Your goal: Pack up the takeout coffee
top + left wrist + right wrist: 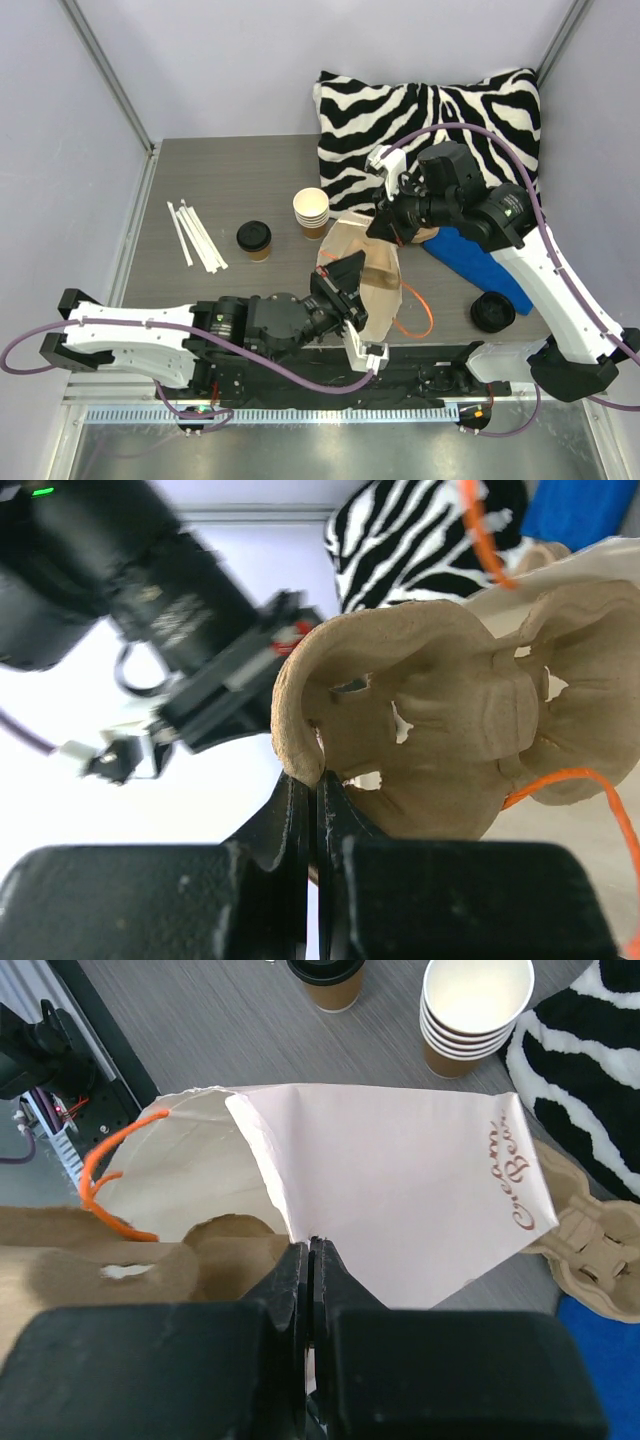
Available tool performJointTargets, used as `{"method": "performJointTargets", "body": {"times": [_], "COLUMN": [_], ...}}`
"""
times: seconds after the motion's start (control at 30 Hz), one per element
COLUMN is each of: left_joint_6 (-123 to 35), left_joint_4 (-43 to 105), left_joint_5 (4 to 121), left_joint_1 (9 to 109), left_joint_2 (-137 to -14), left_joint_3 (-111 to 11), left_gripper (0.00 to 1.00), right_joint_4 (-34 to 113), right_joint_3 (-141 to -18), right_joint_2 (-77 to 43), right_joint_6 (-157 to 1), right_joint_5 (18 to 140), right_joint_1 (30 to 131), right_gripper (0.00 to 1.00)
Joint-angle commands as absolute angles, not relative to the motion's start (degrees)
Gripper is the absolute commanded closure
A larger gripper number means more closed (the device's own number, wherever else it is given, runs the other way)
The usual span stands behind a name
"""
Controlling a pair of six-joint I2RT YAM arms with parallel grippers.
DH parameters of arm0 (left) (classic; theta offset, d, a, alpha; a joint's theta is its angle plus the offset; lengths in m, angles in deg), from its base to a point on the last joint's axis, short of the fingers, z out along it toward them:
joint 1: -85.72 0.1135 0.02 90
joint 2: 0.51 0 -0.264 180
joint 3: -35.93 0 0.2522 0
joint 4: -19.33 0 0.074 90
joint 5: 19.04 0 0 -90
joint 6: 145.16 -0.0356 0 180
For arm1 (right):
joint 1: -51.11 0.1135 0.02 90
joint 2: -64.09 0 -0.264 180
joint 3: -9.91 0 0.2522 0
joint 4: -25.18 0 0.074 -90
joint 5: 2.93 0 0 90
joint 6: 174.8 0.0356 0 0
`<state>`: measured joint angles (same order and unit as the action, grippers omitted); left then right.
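The takeout coffee, a brown cup with a black lid, stands upright on the table left of the bag; its lid shows at the top of the right wrist view. A pale paper bag with orange handles hangs above mid-table. My right gripper is shut on the bag's upper edge and holds it lifted. My left gripper is shut on the rim of a brown pulp cup carrier at the bag's mouth. Neither gripper touches the coffee.
A stack of lidless cream cups stands right of the coffee. White straws lie at the left. A pile of black lids and a blue object are at the right. A zebra pillow fills the back right.
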<state>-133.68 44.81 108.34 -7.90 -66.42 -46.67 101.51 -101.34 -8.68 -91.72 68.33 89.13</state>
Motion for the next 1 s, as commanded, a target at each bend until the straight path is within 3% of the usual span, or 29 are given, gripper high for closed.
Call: {"method": "performJointTargets", "body": {"times": [0.0,0.53,0.77,0.97], "left_joint_6": [-134.7,-136.1,-136.9,-133.1], "left_joint_4": [45.6,73.8,74.4,67.1], "left_joint_5": [108.9,106.6,106.8,107.4], "left_joint_1": [-8.1,-8.5,-9.6,-9.6], "left_joint_2": [-66.5,-72.0,-73.8,-73.5], "left_joint_3": [-54.2,-68.7,-72.2,-67.8], "left_gripper": [1.0,1.0,1.0,1.0], "right_joint_4": [100.4,98.6,98.0,98.3], "right_joint_3": [-103.2,-98.8,-98.2,-99.2], "right_joint_2": [-8.5,-7.3,-7.2,-7.5], "right_joint_6": [-90.8,-91.9,-91.8,-91.6], "right_joint_5": [68.4,76.0,76.4,74.6], "right_joint_1": [89.0,89.2,89.3,89.3], "right_gripper": [0.99,0.99,0.99,0.99]}}
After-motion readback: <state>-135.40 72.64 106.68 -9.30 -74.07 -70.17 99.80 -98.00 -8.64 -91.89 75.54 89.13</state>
